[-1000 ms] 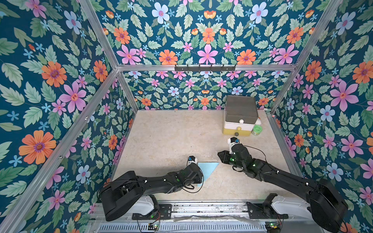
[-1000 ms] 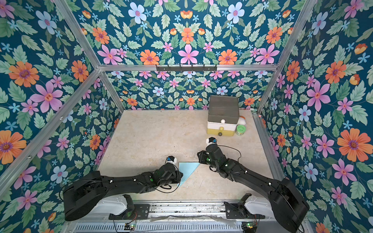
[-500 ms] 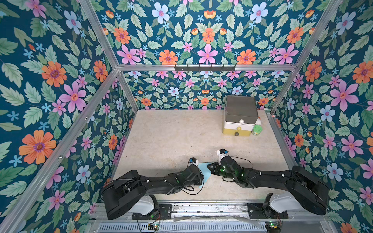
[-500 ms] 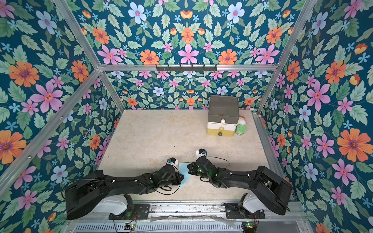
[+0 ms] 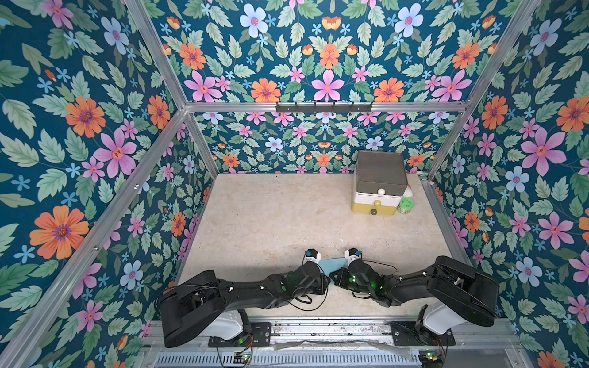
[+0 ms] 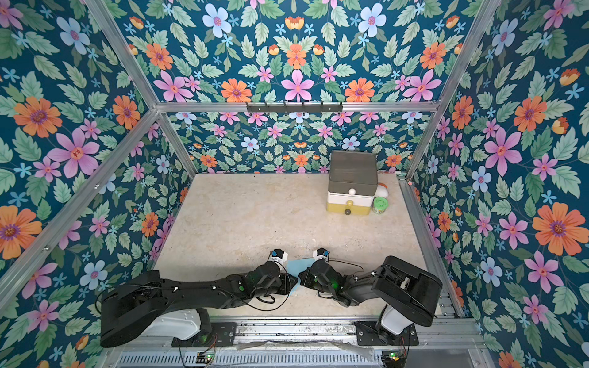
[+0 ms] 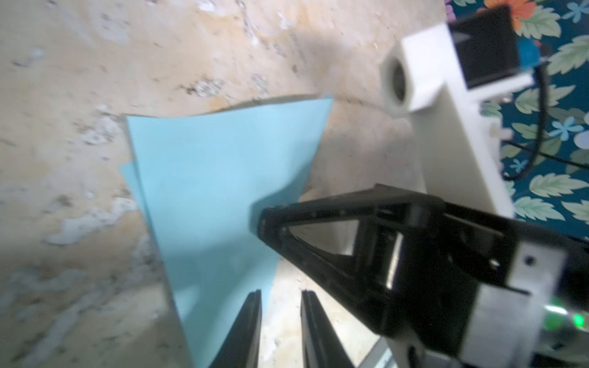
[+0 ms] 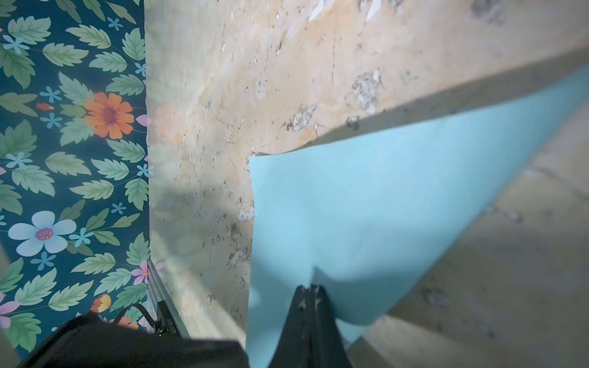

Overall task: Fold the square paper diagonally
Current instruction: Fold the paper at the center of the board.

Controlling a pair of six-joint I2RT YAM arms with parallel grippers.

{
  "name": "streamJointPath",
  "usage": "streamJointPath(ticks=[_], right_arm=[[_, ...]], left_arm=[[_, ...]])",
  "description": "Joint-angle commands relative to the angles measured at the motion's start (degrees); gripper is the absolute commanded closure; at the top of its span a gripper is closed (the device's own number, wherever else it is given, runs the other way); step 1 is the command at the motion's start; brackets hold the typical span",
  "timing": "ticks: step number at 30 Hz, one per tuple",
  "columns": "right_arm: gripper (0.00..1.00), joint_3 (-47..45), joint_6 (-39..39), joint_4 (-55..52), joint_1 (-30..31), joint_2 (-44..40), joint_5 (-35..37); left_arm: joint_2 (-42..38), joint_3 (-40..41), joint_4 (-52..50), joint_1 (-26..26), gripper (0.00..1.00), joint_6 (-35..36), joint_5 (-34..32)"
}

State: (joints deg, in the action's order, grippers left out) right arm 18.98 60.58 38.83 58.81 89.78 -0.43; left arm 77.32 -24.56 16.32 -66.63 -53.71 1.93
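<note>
Subject: square paper (image 5: 333,263), light blue, near the front edge of the table (image 5: 271,223), about mid-width, between the two wrists. In both top views only a small blue wedge shows (image 6: 298,266). The arms cover the rest, and neither claw's fingertips can be made out there.

Left wrist view: the sheet (image 7: 223,191) is doubled over, with a lower layer's edge peeking out along one side. The left gripper (image 7: 280,296) has its jaws apart with a clear gap between them. One finger lies in front of the paper, and the sheet's edge reaches into the gap; nothing is clamped. The same view shows a black finger of the right gripper (image 7: 264,220) touching the paper's side edge.

Right wrist view: the right gripper's jaws are together, over the paper (image 8: 366,223), with their shadow at the tips. A shadow band on the table stands off from the sheet's far edge, so that edge is raised.

Far right corner, well apart: a stacked drawer unit (image 5: 379,181), with a green tub (image 5: 405,204) just beside it.
</note>
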Motion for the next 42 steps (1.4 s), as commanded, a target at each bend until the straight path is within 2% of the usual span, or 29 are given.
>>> streamJointPath(ticks=[1, 6, 15, 24, 27, 31, 36, 42], right_arm=[[1.0, -1.15, 1.87, 1.37, 0.08, 0.22, 1.11], [1.0, -2.85, 2.75, 3.66, 0.08, 0.55, 0.96], [1.0, -3.79, 3.4, 4.11, -0.36, -0.28, 0.72], [0.98, 1.19, 0.16, -6.47, 0.17, -8.34, 2.1], [0.99, 1.86, 0.64, -6.83, 0.83, -6.75, 2.01], [1.0, -0.34, 2.88, 0.11, 1.04, -2.5, 0.24], [1.0, -1.97, 4.83, 3.3, 1.33, 1.34, 0.83], [1.0, -6.06, 4.52, 4.24, -2.03, 0.94, 1.01]], left_arm=[[0.94, 0.74, -1.09, -2.77, 0.74, -1.56, -1.82], [4.09, 3.78, -2.98, -3.16, 0.78, -5.66, -3.48], [6.55, 4.01, -6.12, -3.5, 0.83, -6.62, -3.17], [5.63, 4.98, -5.14, -4.16, 0.85, -6.57, -2.2], [5.5, 5.35, -4.67, -4.3, 0.85, -6.68, -2.24], [5.47, 5.64, -4.39, -4.26, 0.86, -6.76, -2.3], [5.58, 5.84, -4.2, -4.3, 0.86, -6.9, -2.28], [6.31, 6.24, -3.83, -4.3, 0.87, -7.11, -1.94]])
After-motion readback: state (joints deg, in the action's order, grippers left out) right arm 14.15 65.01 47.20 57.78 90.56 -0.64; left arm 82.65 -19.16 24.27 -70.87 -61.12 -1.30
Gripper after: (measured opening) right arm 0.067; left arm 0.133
